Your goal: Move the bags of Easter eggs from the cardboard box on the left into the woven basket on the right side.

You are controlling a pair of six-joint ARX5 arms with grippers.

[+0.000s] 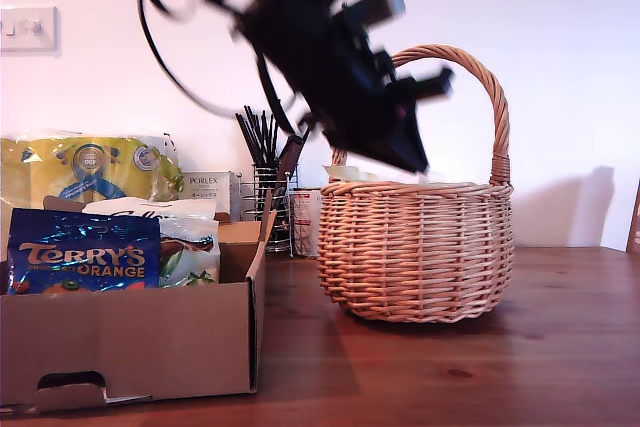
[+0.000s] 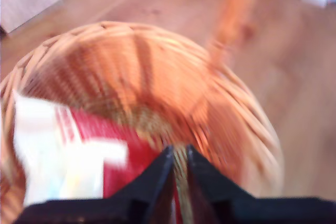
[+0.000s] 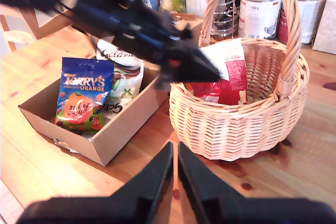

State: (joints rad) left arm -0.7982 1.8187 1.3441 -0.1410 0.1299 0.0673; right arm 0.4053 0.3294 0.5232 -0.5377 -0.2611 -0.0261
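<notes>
Both grippers look empty rn. My first gripper (image 2: 178, 153) hangs over the woven basket (image 1: 415, 252), fingers drawn nearly together w/ only a thin slit between them and nothing pinched there. Its wrist view is blurry, but you can make out the red bag (image 2: 118, 148) w/ a white patch lying inside the basket, below the fingertips. In the exterior view that arm is a dark smear coming down from the top, in front of the basket's arched handle (image 1: 490, 97).

My second gripper (image 3: 175, 150) hovers over the wooden table (image 3: 294, 177), fingers almost touching, also holding nothing. From there you see the basket w/ the red bag (image 3: 226, 80) propped against its inner wall, and the cardboard box (image 3: 118, 129) just beside it.

Still in the box: the blue Terry's Orange bag (image 1: 85, 265) standing at the front, and the white Galaxy bag (image 1: 185, 237) behind it, leaning.

Background on the exterior view's left: yellow plastic-wrapped pack (image 1: 85, 169), white Porlex box (image 1: 212, 192), silver wire utensil holder (image 1: 268, 197). Second wrist view also shows two tins (image 3: 260, 11) behind the basket.
</notes>
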